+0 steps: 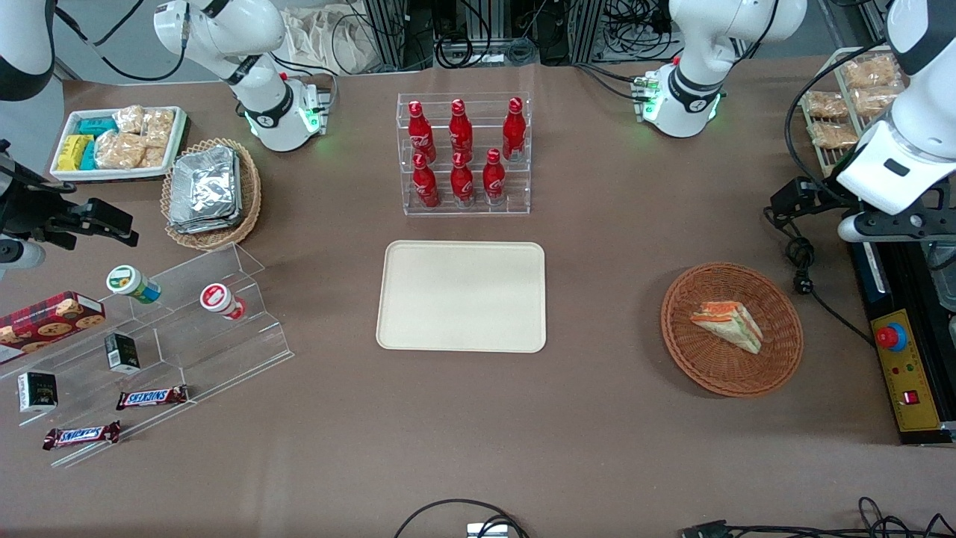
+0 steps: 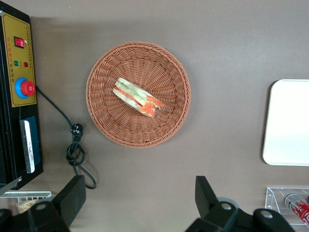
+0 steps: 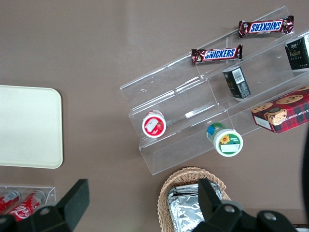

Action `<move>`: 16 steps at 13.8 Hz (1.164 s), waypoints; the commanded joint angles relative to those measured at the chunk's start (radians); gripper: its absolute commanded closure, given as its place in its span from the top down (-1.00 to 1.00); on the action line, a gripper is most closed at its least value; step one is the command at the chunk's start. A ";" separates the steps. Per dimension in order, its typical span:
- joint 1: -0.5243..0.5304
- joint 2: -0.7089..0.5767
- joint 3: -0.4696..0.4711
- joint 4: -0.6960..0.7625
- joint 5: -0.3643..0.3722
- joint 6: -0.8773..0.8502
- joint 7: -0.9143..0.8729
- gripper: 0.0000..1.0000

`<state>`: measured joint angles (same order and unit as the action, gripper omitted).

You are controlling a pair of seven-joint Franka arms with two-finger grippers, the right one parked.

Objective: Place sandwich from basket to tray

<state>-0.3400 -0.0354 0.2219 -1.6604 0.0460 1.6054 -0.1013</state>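
Wickerwork of reddish-brown weave forms the round, shallow basket (image 1: 732,329) (image 2: 138,94), which sits on the brown table (image 1: 597,418) toward the working arm's end. In it lies the sandwich (image 1: 727,325) (image 2: 138,97), a small triangular wedge of pale bread with orange-red and green layers showing along its cut edge. The tray (image 1: 462,296) (image 2: 288,123), flat, cream-beige and rectangular with rounded corners and a low rim, rests at the middle of the table, well apart from the basket, with nothing on it.

The left arm's gripper (image 2: 137,200) hangs high above the table near the basket, its two dark fingers (image 2: 72,195) spread wide and holding nothing; the sandwich is untouched.

Six glossy red bottles (image 1: 461,149) with white script stand in a clear acrylic rack (image 1: 464,153), farther from the front camera than the tray. Toward the parked arm's end, a clear stepped stand (image 1: 149,351) (image 3: 217,96) carries two bars labelled SNICKERS (image 1: 151,397) (image 3: 216,54), two round tubs and small dark cartons. Crinkled silver foil packets (image 1: 204,188) fill a lighter tan basket (image 1: 250,196) near it.
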 commanded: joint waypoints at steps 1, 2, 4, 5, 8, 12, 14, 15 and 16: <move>0.013 -0.015 -0.013 -0.001 0.014 -0.019 -0.001 1.00; 0.013 -0.014 -0.012 0.001 0.017 -0.018 0.002 1.00; 0.016 -0.012 -0.004 -0.012 0.017 0.005 0.011 1.00; 0.025 -0.006 -0.004 -0.024 0.020 0.048 0.014 1.00; 0.027 -0.005 -0.004 -0.050 0.009 0.077 -0.053 1.00; 0.026 0.047 -0.009 -0.077 0.017 0.122 -0.458 1.00; 0.027 0.086 -0.007 -0.122 0.009 0.200 -0.575 1.00; 0.027 0.113 -0.007 -0.136 0.015 0.235 -0.616 1.00; 0.027 0.152 -0.007 -0.136 0.017 0.255 -0.682 1.00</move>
<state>-0.3204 0.0607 0.2216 -1.7883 0.0517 1.8162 -0.6765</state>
